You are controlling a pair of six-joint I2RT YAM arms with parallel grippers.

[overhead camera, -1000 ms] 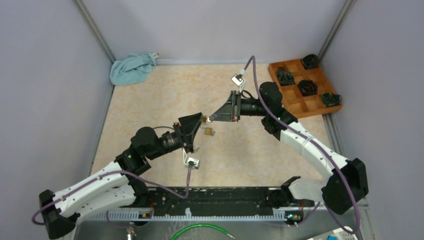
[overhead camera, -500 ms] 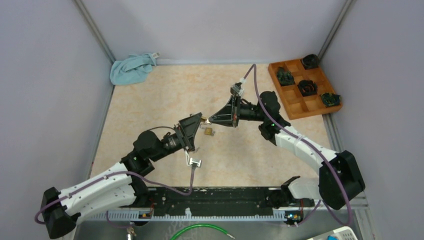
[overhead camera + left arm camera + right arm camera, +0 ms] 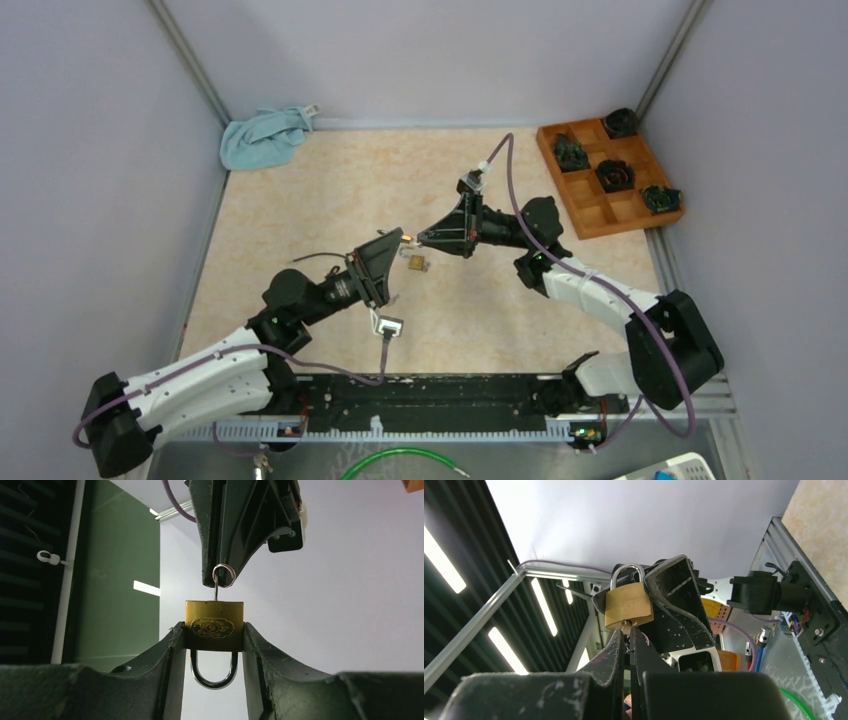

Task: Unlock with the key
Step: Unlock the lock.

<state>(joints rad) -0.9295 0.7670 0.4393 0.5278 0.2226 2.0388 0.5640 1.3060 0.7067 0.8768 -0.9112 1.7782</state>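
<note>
From above: left hand (image 3: 400, 239) and right hand (image 3: 422, 238) meet over the worktop (image 3: 300, 200), the right at 2 o'clock of the left; the padlock (image 3: 409, 237) hangs between them.

Left wrist: this hand, half open, clamps the padlock's brass sides; key (image 3: 216, 591) enters at 12 o'clock, shackle (image 3: 214, 681) at 6.

Right wrist: this hand is pinched tight on the key; twist along the key's own line, no sideways pull.

The padlock (image 3: 214, 626) has a brass-gold body and a shiny silver shackle (image 3: 213, 679), the table (image 3: 300, 200) is mottled cream and beige, the cloth (image 3: 262, 137) pale blue, the tray (image 3: 590, 216) orange-brown, and the arms (image 3: 605, 293) white and black.
</note>
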